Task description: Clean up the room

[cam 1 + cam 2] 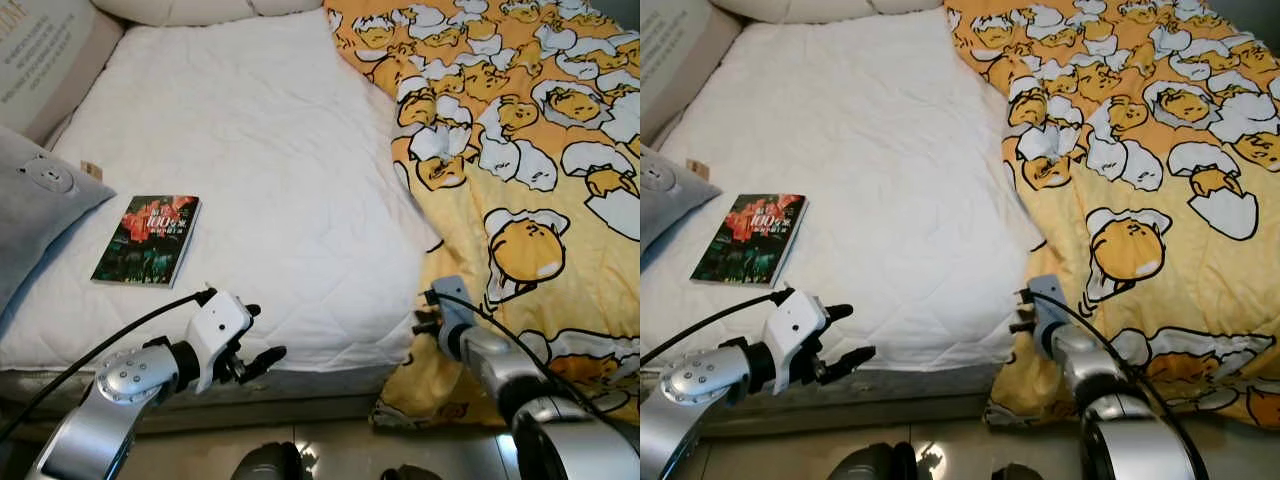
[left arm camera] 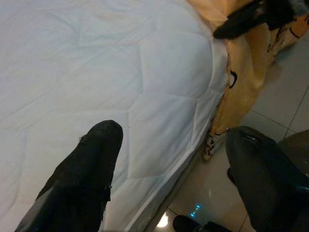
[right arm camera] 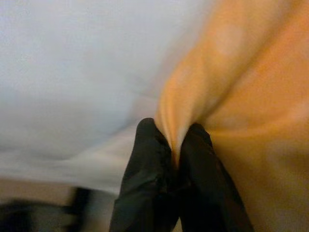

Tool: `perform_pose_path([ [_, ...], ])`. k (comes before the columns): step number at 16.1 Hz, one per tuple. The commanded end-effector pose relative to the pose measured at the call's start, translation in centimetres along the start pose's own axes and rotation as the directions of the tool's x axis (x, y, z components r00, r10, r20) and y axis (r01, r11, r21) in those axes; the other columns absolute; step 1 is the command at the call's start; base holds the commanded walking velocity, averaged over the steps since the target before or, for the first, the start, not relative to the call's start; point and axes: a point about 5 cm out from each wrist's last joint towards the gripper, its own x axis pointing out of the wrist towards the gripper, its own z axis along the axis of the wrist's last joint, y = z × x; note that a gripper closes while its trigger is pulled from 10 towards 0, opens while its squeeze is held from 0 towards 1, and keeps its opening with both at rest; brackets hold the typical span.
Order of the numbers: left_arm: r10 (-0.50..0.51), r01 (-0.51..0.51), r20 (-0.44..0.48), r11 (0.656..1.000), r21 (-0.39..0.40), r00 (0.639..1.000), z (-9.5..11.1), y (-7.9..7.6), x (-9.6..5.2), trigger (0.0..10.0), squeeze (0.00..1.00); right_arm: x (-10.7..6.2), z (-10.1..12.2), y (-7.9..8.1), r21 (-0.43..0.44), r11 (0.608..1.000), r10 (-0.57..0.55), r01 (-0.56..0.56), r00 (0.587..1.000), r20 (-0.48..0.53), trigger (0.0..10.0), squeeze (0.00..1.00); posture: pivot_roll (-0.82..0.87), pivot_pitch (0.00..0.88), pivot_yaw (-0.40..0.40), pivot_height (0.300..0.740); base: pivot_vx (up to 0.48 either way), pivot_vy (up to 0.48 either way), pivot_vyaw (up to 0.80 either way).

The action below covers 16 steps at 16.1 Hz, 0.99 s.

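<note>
The right hand pinches the yellow blanket at the near edge of the bed.

From the head views, the yellow blanket (image 1: 520, 150) with egg pictures covers the right side of the bed (image 1: 260, 170), a book (image 1: 147, 240) lies near the left on the white cover, and a grey pillow (image 1: 35, 205) sits at the far left edge. In the left wrist view, the left hand (image 2: 169, 169) hangs over the near bed edge, its fingers spread apart. In the right wrist view, the right hand (image 3: 174, 140) has its fingers pressed together on a fold of the blanket.
</note>
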Motion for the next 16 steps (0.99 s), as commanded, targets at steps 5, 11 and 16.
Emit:
perform_pose_path([
  [5, 0.002, -0.002, 0.015, 1.000, 0.013, 1.000, 0.2, -0.2, 0.1, 10.0, 0.00, -3.4, -0.3, 3.5, -0.143, 0.834, 0.548, -0.533, 0.831, 0.097, 0.0, 0.00, 0.10, 0.074, 0.056, 0.740, 0.000, 0.000, 0.00],
  [11, 0.014, -0.015, 0.036, 1.000, 0.020, 0.999, 0.3, -0.3, -0.4, 10.0, 0.00, -9.1, -0.3, 5.6, -0.079, 0.663, 0.743, -0.744, 0.641, 0.193, 0.0, 0.00, 0.10, 0.077, 0.046, 0.740, 0.000, 0.000, 0.00],
  [16, 0.001, -0.002, 0.031, 1.000, 0.023, 1.000, 0.2, -0.8, 0.0, 10.0, 0.00, -6.6, -9.5, 3.8, -0.151, 0.901, 0.360, -0.406, 0.896, -0.261, 0.0, 0.00, 0.10, 0.093, 0.056, 0.740, 0.000, 0.000, 0.00],
])
